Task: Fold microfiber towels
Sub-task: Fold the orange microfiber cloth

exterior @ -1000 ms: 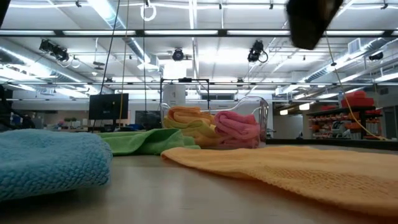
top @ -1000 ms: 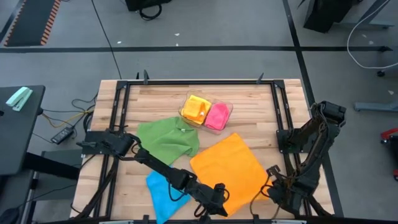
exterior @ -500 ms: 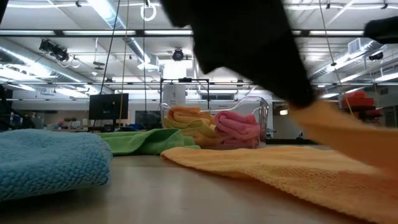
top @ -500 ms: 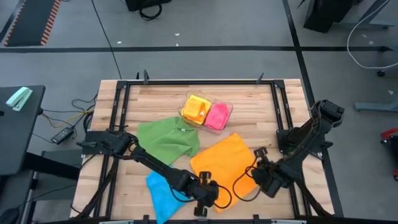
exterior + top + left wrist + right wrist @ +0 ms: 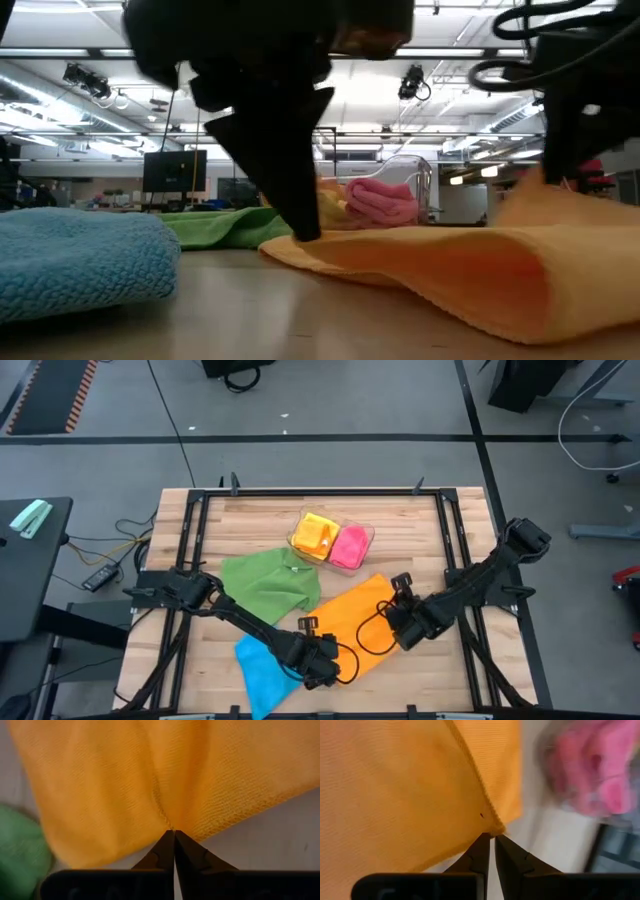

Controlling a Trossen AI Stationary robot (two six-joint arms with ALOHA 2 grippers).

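Note:
The orange towel [image 5: 352, 628] lies at the table's middle near side, its near-right half lifted and doubled over the rest, with a rounded fold [image 5: 540, 300] toward the near right. My left gripper [image 5: 308, 626] is shut on it low over the towel's left end, also seen in the low view [image 5: 300, 225]. My right gripper [image 5: 400, 582] is shut on it at its far-right end, held higher [image 5: 565, 150]. The blue towel [image 5: 262, 670] lies bunched at the near left. The green towel [image 5: 268, 585] lies flat behind it. My left gripper pinches the orange towel's hemmed edge [image 5: 172, 824] between its two fingertips, where the cloth gathers into creases. The fingers slant down from above [image 5: 295, 200]. The held edge sits low over the towel's lower layer. My right gripper pinches a hemmed corner of the orange towel [image 5: 494, 827] between its two fingertips. The corner is lifted clear of the table, and the cloth hangs from it toward the fold.
A clear plastic tray [image 5: 368, 535] at the far middle holds a folded yellow towel [image 5: 315, 535] and a pink one [image 5: 349, 547]. The dark frame rails [image 5: 445, 530] run along the table's sides. Bare wood shows at the far left and near right.
Both grippers have gone toward the table's far edge and left, each carrying the orange towel's near edge. That near-right half has lifted off the table and folded over the far-left half, which has stayed where it was. The left gripper has come down low.

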